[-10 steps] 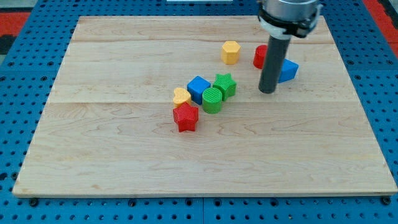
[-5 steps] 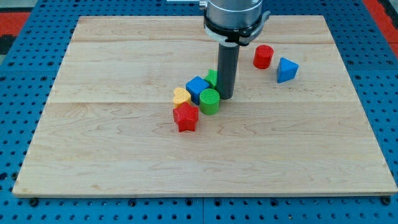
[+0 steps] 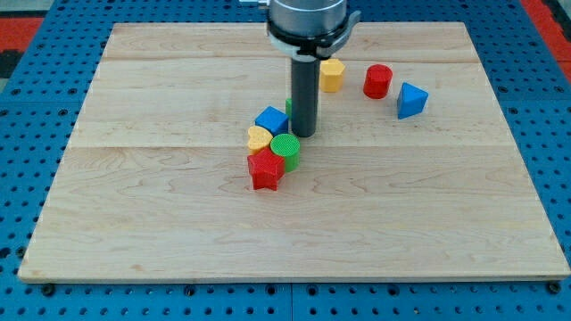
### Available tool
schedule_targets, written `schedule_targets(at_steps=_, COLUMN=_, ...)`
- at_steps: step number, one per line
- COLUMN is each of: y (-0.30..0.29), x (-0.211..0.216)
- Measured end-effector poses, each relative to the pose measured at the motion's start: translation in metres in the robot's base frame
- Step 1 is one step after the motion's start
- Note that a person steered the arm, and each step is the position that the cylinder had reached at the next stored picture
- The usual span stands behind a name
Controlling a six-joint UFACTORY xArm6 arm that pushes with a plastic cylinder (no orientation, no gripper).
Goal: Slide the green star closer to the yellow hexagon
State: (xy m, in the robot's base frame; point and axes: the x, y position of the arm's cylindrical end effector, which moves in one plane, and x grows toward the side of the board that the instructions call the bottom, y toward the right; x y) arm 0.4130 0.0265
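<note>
**Green star hidden behind my rod, hexagon up and to the right**

My tip (image 3: 304,134) rests on the bench (image 3: 134,196) just to the view's right of the blue block (image 3: 271,119) and just above the green cylinder (image 3: 285,150). There is no gripper on this arm, only the straight dark rod, so it holds nothing; it can only push.

The green star (image 3: 289,106) is almost fully hidden by the rod. I see only a thin green edge at the rod's left side, above the blue block. So the star lies right behind my tip, toward the view's top, and I cannot tell if they touch.

The yellow hexagon (image 3: 333,75) stands further toward the view's top and a little to the right, in view beside the rod, near the red cylinder (image 3: 378,81) and the blue triangle block (image 3: 410,100).

This is the relation that matters: from my tip the star is up, and the hexagon is up and right of the star. I judge that a push toward the view's top right would bring them closer, but the tip should stand lower left of the star for this.

The yellow heart block (image 3: 259,137) and the red star (image 3: 265,169) sit close with the green cylinder, below my tip.
</note>
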Motion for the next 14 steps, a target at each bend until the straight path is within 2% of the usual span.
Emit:
schedule_targets(at_steps=2, y=0.005, x=-0.029)
schedule_targets(at_steps=3, y=0.026, x=-0.019)
schedule_targets(at_steps=4, y=0.061, x=-0.027)
schedule_targets(at_steps=5, y=0.048, x=-0.045)
schedule_targets(at_steps=8, y=0.011, x=-0.047)
schedule_targets(at_steps=9, y=0.027, x=-0.043)
schedule_targets(at_steps=10, y=0.020, x=-0.021)
schedule_targets(at_steps=12, y=-0.028, x=-0.020)
schedule_targets(at_steps=14, y=-0.024, x=-0.025)
